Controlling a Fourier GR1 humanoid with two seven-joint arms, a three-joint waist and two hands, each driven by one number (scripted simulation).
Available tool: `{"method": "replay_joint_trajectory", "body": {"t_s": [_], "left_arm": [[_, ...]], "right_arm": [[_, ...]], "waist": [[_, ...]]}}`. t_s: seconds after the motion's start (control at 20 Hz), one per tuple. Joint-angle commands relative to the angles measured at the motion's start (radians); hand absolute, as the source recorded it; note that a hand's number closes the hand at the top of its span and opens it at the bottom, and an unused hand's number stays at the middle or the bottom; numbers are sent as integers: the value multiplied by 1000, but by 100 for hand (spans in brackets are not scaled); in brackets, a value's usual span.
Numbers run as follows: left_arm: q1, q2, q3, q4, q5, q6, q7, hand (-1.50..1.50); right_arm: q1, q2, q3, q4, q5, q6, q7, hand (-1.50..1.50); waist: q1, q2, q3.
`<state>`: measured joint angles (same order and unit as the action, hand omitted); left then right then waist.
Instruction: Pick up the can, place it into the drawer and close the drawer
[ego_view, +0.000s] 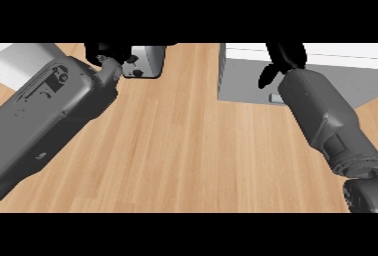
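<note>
The can (150, 62), silver-grey, shows at the top left of the head view, partly cut off by the picture's upper edge. My left hand (111, 56) is against its left side, with dark fingers curled over its edge and top. The drawer (244, 80), a grey box with a white rim, lies open at the top right. My right hand (284, 55) hangs over the drawer's inside with its fingers relaxed and its thumb pointing down; it holds nothing. The can's far side is hidden.
Light wooden counter (184, 145) fills the middle of the view between my two grey forearms. A pale grey and white block (22, 60) sits at the top left corner, behind my left forearm.
</note>
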<state>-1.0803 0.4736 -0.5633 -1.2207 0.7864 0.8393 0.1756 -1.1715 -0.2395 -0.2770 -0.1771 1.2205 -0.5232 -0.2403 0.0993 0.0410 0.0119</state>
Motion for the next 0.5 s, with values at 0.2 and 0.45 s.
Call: {"method": "replay_joint_trajectory", "body": {"t_s": [0.2,0.45], "left_arm": [[18,14,15,-10,-5,-3,2,-150],[48,52,17,-58,-10,-25,21,-150]], "right_arm": [[-89,78,-285,-41,-317,122,-137,-150],[-65,11,-326,-33,-355,179,-228,-150]], "waist": [[1,-7,-5],[6,-6,-8]]}}
